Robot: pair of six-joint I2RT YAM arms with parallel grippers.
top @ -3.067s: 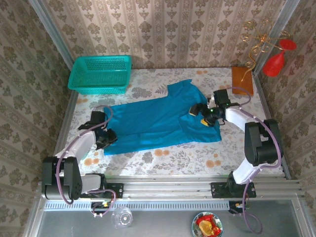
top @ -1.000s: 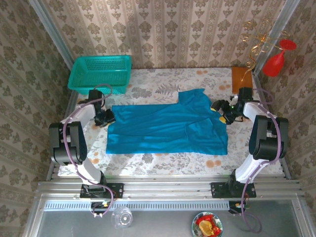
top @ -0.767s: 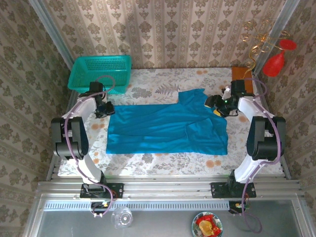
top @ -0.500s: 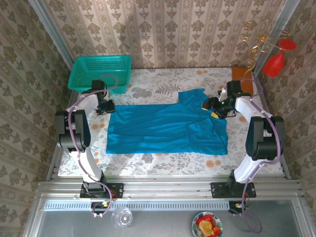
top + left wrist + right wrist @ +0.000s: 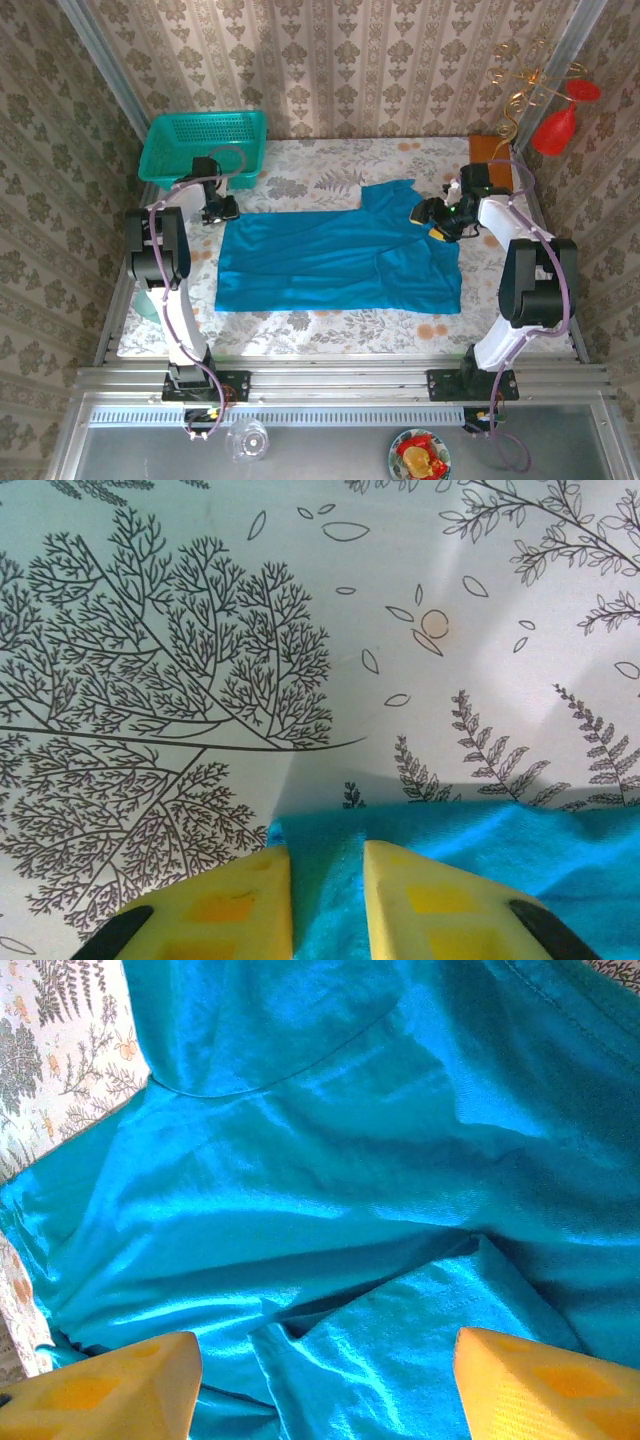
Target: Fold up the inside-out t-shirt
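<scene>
1. We see the shirt (image 5: 320, 262) spread flat on the table (image 5: 330, 322). Its length runs left to right across the middle, and one sleeve (image 5: 388, 198) points to the far side.
2. Its left edge runs fairly straight. The right half carries a fold (image 5: 385, 268) where cloth laps over cloth.
3. The left gripper (image 5: 222, 210) sits low at the shirt's far left corner, just on the near side of the basket (image 5: 205, 150).
4. From the left wrist, we find the left gripper (image 5: 328, 885) narrow. Its yellow fingers (image 5: 235, 905) stand close together with the shirt's edge (image 5: 450, 830) between them, but it is not yet pinching the cloth.
5. Beyond that edge lies the table's covering (image 5: 200, 680), printed with trees and ferns.
6. The right gripper (image 5: 432, 216) hangs over the shirt's far right part, just beside the sleeve.
7. From the right wrist, we find the right gripper (image 5: 325, 1350) wide open, one of its fingers (image 5: 120, 1385) at each lower corner of the view. The shirt (image 5: 330, 1180) lies below the gap. The tips do not touch the cloth.
8. There the cloth shows a curved seam (image 5: 250, 1080) and a lapped fold (image 5: 380, 1280). A strip of the table (image 5: 60, 1050) shows along the left side.
9. A brown block (image 5: 490, 158) lies at the table's far right corner, apart from the shirt and close to the right arm.
</scene>
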